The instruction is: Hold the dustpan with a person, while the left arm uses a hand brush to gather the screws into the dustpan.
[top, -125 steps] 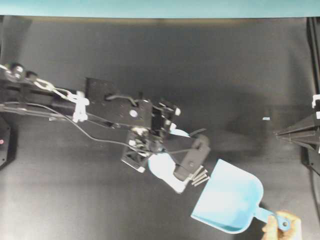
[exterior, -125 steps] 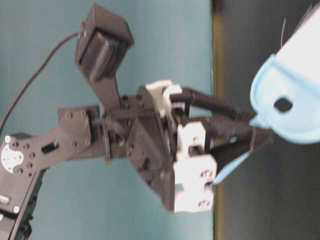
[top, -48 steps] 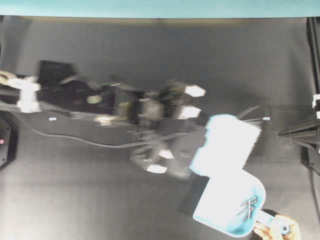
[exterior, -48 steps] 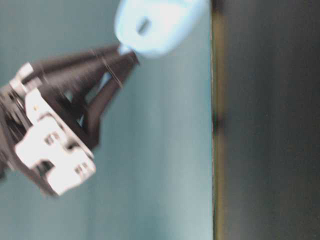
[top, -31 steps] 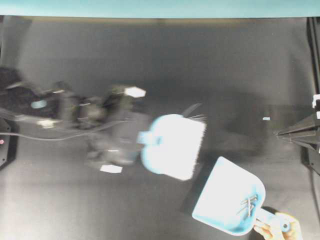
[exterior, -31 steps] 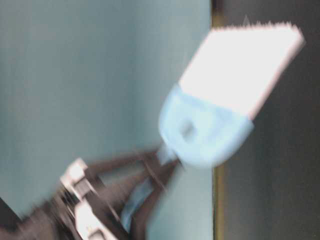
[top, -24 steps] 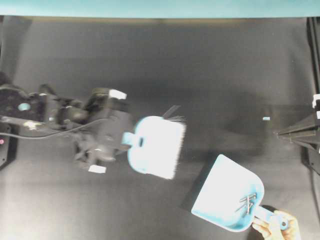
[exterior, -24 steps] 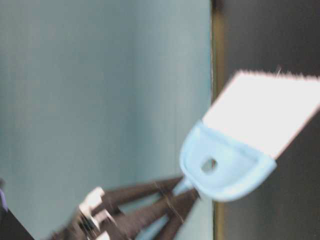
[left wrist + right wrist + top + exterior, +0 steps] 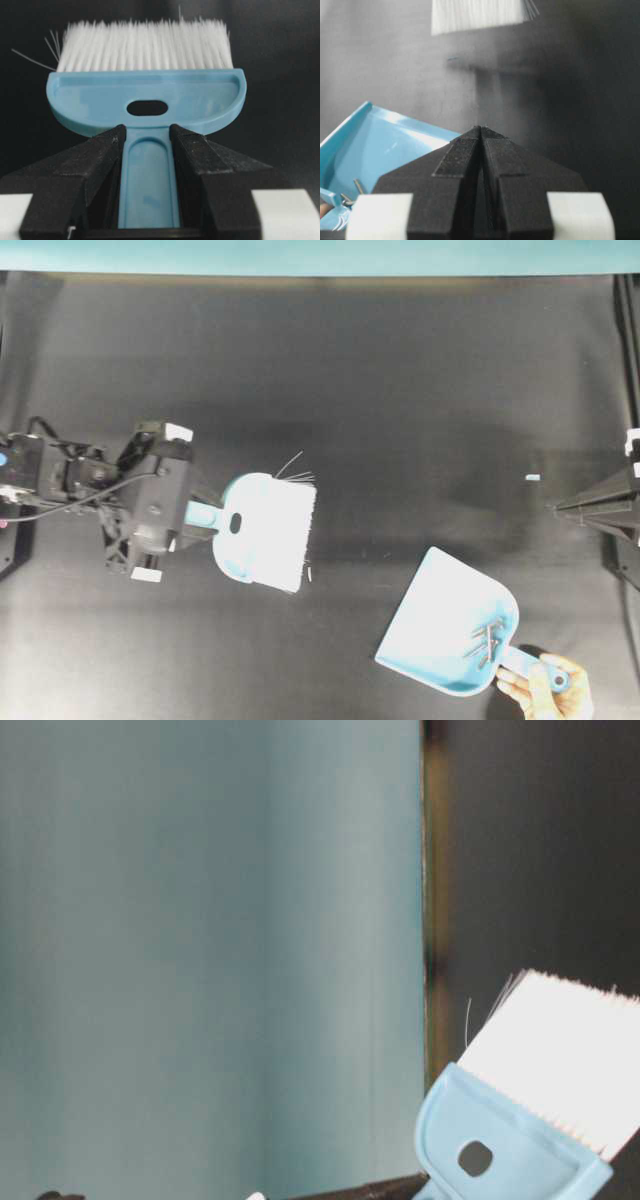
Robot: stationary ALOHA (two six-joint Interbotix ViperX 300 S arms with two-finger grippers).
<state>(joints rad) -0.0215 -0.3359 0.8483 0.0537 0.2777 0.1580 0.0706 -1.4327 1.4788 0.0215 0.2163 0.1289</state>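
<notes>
Black cloth covers the table [image 9: 400, 390] in the overhead view, and on it the light blue dustpan [image 9: 440, 625] lies near the bottom right corner, mouth turned up and left toward the middle. A person's hand [image 9: 548, 692] pinches its handle at the very corner, most likely to stop the pan sliding when things are pushed into it. The screws [image 9: 485, 638] sit bunched at the back of the pan by the handle, so the gathering looks done. The left arm's claw [image 9: 200, 516] is closed on the handle of the hand brush [image 9: 265, 532] near the left edge, well apart from the pan, bristles pointing toward the centre. One tiny pale fleck lies just beside the bristles; whether it is a screw or a loose bristle I cannot tell. The right claw [image 9: 560, 507] rests at the right edge.

The table-level view shows only the brush head [image 9: 535, 1110] low at the right; the arm is cut off.

The left wrist view makes the grip plain: both fingers [image 9: 102, 155] press against the brush's stem [image 9: 149, 185] below the oval slot.

The right wrist view shows the right claw [image 9: 481, 131] pressed shut on nothing, idle, with a corner of the pan [image 9: 375, 142] and a couple of screws [image 9: 358, 187] partly hidden behind it.
</notes>
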